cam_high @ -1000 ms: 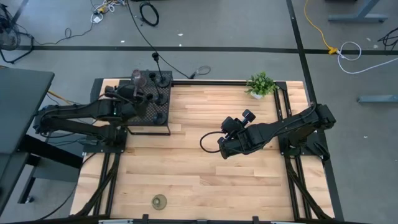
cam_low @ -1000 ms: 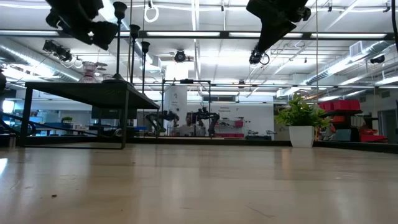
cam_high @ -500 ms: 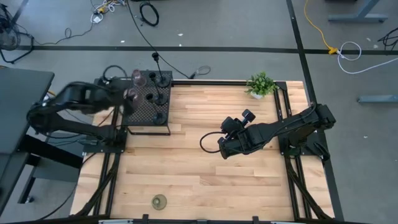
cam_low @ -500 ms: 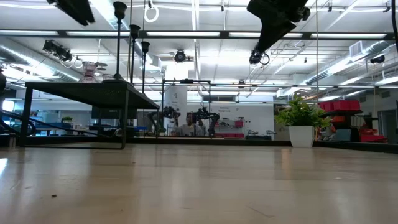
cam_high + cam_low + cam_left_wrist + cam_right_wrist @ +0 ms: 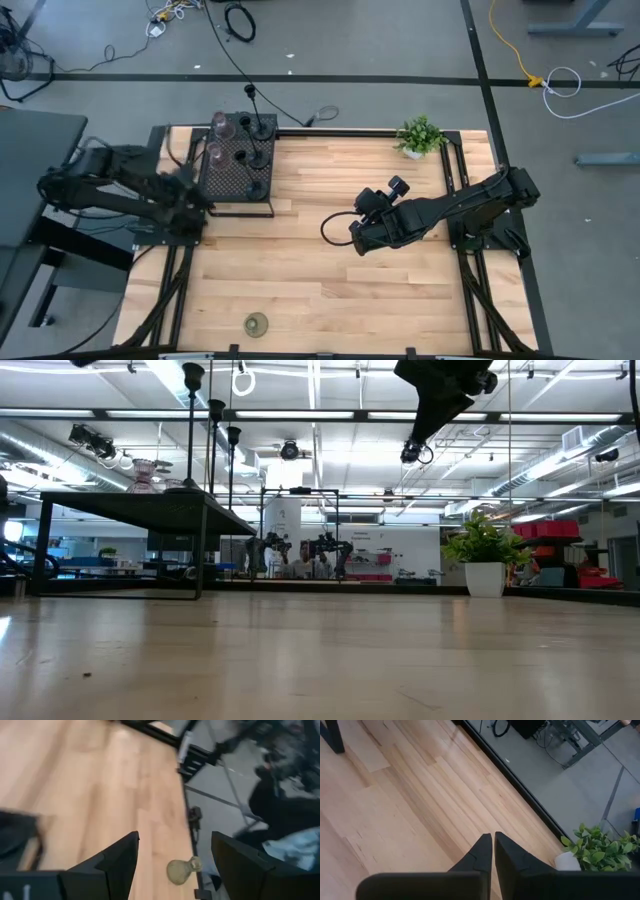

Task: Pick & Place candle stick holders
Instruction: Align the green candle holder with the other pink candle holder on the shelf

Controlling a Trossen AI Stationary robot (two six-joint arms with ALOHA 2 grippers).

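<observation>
The left gripper [image 5: 172, 857] stands with its two dark fingers [image 5: 117, 857] spread wide and nothing between them; in the high view it sits blurred at the table's left edge [image 5: 180, 195], just beside the black mesh box [image 5: 240, 168] and apart from what stands on it. Through the gap of its fingers the left wrist view shows the squat olive-gold holder [image 5: 181, 870] lying on the wooden table [image 5: 100, 795] close to the table's edge, with the grey floor beyond. In the high view this olive-gold holder [image 5: 257, 324] lies alone near the table's front edge, well apart from both arms. On the mesh box stand the other candle stick holders: two pinkish glass goblets [image 5: 219, 124] at its left side and three thin black stems [image 5: 262, 128] with round bases across its top; in the low view the stems [image 5: 192, 420] rise upright above the box's raised top and one goblet [image 5: 143, 474] shows beside them. The right gripper [image 5: 493, 851] is clenched, its fingertips pressed together on nothing, and it hangs above the bare middle of the table [image 5: 358, 238], high over the boards in the low view [image 5: 428, 420]. A small green potted plant [image 5: 419, 136] stands at the table's far edge, toward the right, also seen in the right wrist view [image 5: 592, 851].
</observation>
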